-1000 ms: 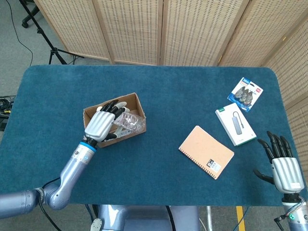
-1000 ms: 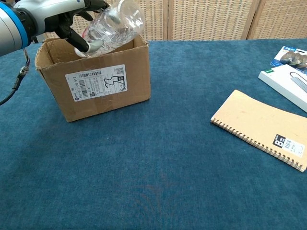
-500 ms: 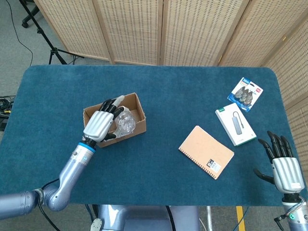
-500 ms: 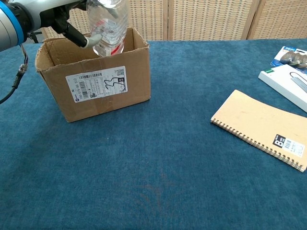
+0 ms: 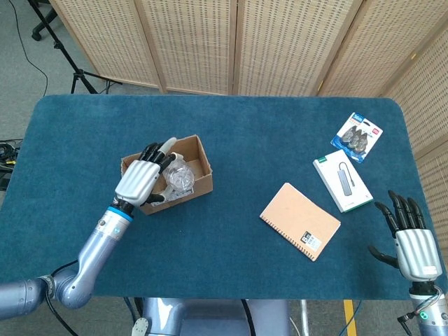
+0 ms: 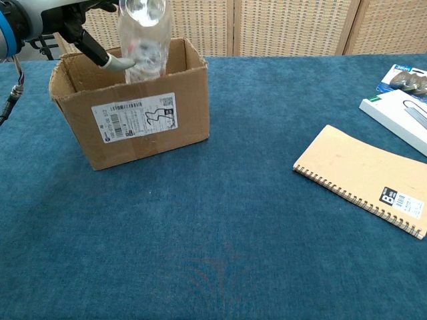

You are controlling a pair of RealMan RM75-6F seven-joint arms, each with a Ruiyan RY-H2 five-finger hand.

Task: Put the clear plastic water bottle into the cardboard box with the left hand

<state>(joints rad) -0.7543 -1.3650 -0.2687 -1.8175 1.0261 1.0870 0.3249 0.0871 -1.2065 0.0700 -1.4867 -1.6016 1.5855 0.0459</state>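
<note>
progress: pretty far along imo. The bottle (image 6: 143, 37) stands about upright with its lower part down inside the cardboard box (image 6: 133, 120), top end poking above the rim.
left hand (image 5: 136, 180): fingers (image 6: 110, 60) opening round the bottle, letting it go into the box.
what's left: finish letting go, then move the hand away, I'd guess.
right hand (image 5: 409, 241): fingers spread, holding nothing, parked at the table (image 5: 231, 238) edge well away.
edges: box walls sit close beside the fingers on the near left only.
open room: straight up from the fingers looks free; notebook (image 5: 300, 221) is well off.
</note>
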